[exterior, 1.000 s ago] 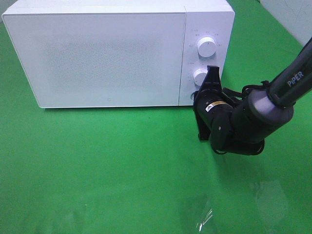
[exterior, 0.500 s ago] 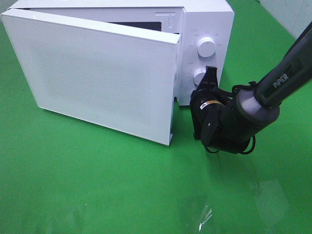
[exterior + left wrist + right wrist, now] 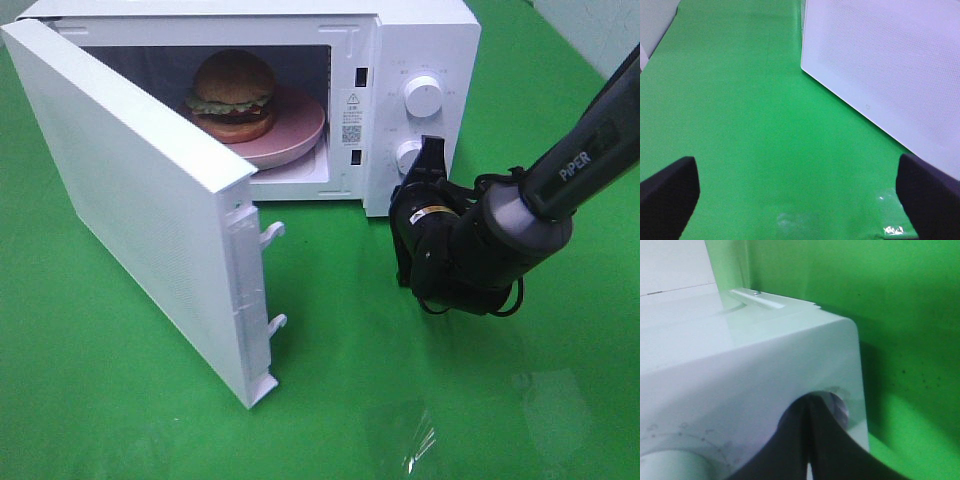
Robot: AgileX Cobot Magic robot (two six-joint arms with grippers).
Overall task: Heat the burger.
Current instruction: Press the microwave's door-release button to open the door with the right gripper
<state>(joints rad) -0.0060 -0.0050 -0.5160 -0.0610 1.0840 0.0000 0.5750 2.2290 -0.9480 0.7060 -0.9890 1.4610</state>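
The burger (image 3: 233,95), a glossy brown bun with green lettuce, sits on a round pink plate (image 3: 300,135) inside the white microwave (image 3: 425,40), its door (image 3: 130,200) standing wide open. The right gripper (image 3: 432,150) holds its fingers pressed together, seemingly touching the lower white dial (image 3: 403,155); the left gripper (image 3: 795,170) holds its fingers apart over the green table (image 3: 765,100)

White microwave (image 3: 440,40) casing smooth, semi-gloss; door (image 3: 120,190) finely dotted. Glossy bun on burger (image 3: 233,92). Pink plate (image 3: 300,130) smooth. Green bench (image 3: 380,390) matt, some glare.
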